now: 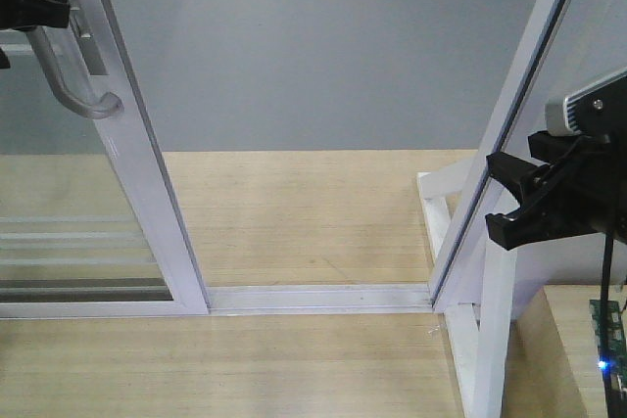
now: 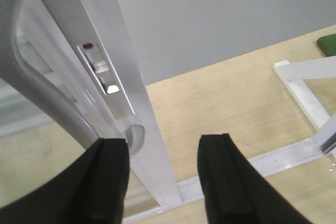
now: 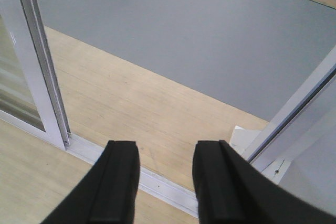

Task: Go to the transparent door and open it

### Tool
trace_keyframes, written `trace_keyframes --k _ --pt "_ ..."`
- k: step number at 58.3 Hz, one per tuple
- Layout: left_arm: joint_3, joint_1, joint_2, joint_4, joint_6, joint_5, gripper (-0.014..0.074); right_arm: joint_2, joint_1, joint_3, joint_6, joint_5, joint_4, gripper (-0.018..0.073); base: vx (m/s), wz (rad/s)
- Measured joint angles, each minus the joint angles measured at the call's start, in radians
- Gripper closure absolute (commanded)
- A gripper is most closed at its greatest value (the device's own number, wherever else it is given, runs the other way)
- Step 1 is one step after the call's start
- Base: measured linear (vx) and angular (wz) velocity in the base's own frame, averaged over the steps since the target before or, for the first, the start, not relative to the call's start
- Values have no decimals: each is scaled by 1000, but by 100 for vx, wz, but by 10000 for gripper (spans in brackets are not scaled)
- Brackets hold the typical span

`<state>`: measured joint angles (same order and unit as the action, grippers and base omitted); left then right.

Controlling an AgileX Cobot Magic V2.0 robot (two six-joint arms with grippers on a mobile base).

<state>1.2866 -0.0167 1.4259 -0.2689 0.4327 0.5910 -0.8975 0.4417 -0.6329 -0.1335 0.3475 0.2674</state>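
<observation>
The transparent door stands at the left, its white stile leaning, with a wide gap to its right. Its curved silver-grey handle sits high on the stile. My left gripper is at the handle's upper part. In the left wrist view my left gripper is open; the stile runs between the fingers and the handle passes by the left finger. I cannot tell if they touch. My right gripper is open and empty over the floor track, its fingers apart.
A fixed white-framed glass panel without a handle stands at the right, on a white base. Wood floor and grey floor lie beyond the track. A green circuit board shows at the lower right.
</observation>
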Motion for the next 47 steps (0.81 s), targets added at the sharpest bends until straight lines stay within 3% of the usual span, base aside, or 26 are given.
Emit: trace_keyframes --k 9,24,40,47 --pt "-195 0 -139 -49 -94 35 171 0 0 0 -1 2 0 218 0 0" --pt "-520 -1 -462 -206 -113 134 173 0 0 0 -1 3 0 218 0 0" --pt "-567 -1 -676 -162 -113 243 187 0 0 0 -1 3 0 218 0 0" --pt "-614 -1 -752 -122 -114 217 264 0 0 0 -1 3 0 218 0 0"
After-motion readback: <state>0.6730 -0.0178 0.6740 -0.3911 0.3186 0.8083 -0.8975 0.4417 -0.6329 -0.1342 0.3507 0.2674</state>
